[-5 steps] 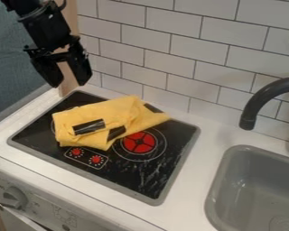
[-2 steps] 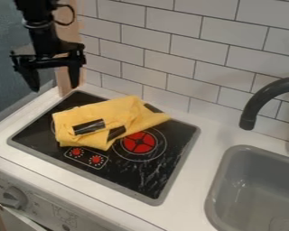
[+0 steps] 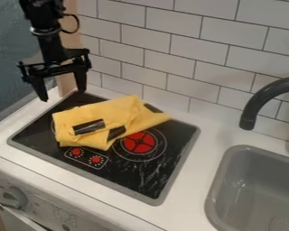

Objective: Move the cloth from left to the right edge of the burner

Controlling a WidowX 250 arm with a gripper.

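Note:
The black gripper [image 3: 63,95] hangs at the upper left, above the back-left corner of the stove, with its fingers spread wide and nothing between them. Below and to the right of it, apart from it, lies the crumpled yellow cloth [image 3: 104,115] with black patches. The cloth covers the back and left part of the black burner plate [image 3: 144,176] and reaches the upper edge of the red-centred ring [image 3: 139,142], most of which is uncovered.
A grey sink [image 3: 255,180] is set into the white counter [image 3: 192,185] at the right, with a dark curved faucet [image 3: 255,101] over it. White wall tiles [image 3: 171,54] rise behind. Stove knobs [image 3: 14,197] line the front left.
The gripper has turned so that its fingers stand wider apart in view; over the last half second it has lowered and shifted slightly right. The cloth has not moved.

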